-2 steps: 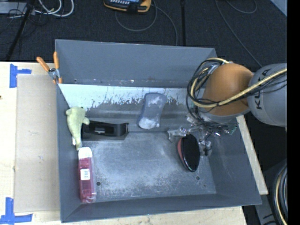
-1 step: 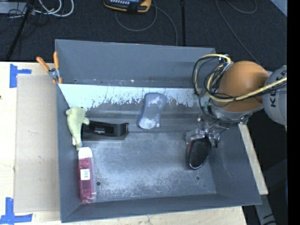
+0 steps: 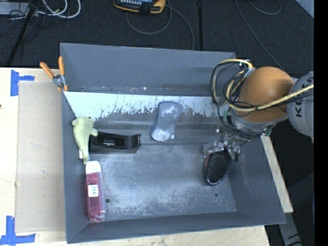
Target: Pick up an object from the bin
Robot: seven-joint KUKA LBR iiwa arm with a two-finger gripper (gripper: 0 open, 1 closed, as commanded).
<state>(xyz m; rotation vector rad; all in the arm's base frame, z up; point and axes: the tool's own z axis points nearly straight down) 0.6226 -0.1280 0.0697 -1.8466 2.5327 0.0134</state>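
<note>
Seemingly over black oval object [image 3: 216, 169] near bin [image 3: 154, 68] right edge: gripper [image 3: 224, 150], grip state indeterminable; likely slip off rounded shell.

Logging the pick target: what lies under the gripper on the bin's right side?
A black, glossy oval object lies beneath the gripper, on the floor of the grey metal bin. Its upper end is covered by the gripper, so contact there cannot be seen.
</note>
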